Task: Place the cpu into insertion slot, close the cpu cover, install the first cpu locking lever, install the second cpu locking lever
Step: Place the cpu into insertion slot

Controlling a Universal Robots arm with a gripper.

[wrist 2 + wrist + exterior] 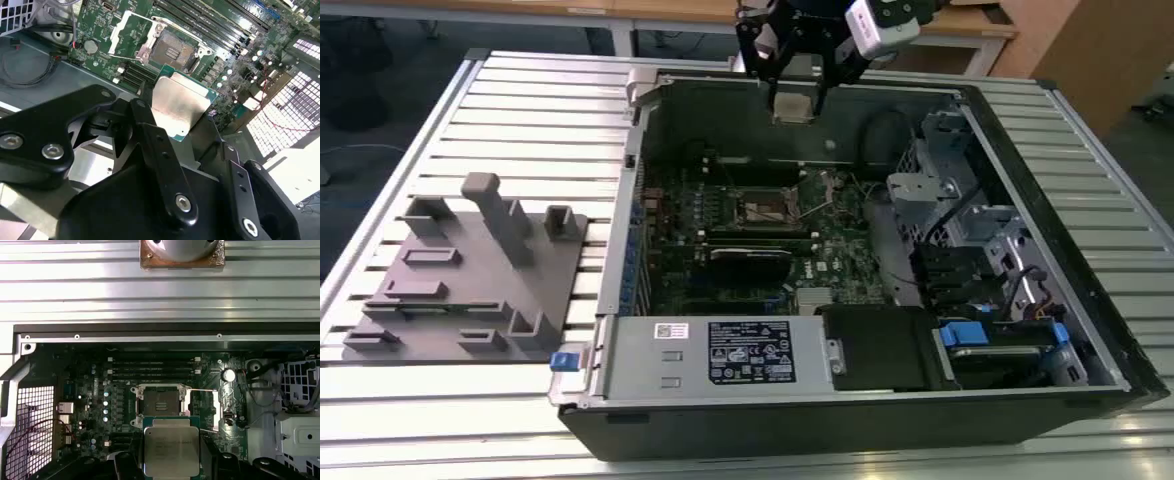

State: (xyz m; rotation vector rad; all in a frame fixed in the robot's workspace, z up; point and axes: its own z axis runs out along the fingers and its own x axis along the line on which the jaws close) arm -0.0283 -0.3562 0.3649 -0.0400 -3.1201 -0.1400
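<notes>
- Exterior view: your gripper [795,98] hangs over the far wall of the open computer case [854,420], well above the green motherboard [841,250]. It's clamped on the cpu [794,110], one finger on each side, so it's closed down just to the chip's width. Count here: one cpu, one insertion slot [767,205] down on the board, and it's well apart from the chip. One grey fixture block [467,280] sits on the slatted table [534,90] at the exterior view's left.
- Second wrist view: you've got two black fingers [155,140] pinching the cpu [180,102] by opposite edges, silvery top facing the camera, with the gripper [179,117] centred on it. The insertion slot [172,50] sits past the chip with its dark centre bare. The one cpu cover [125,27] is flipped open beside the slot, so nothing covers the socket.
- First wrist view: same deal, gripper [170,462] squeezed on the single cpu [170,445], held level. The insertion slot [161,405] shows just past the chip's edge, open and with no chip in it. The cpu is up in the air, not touching the slot. The memory slots [150,367] run in a row further along the board; you can't get a sure count of them.
</notes>
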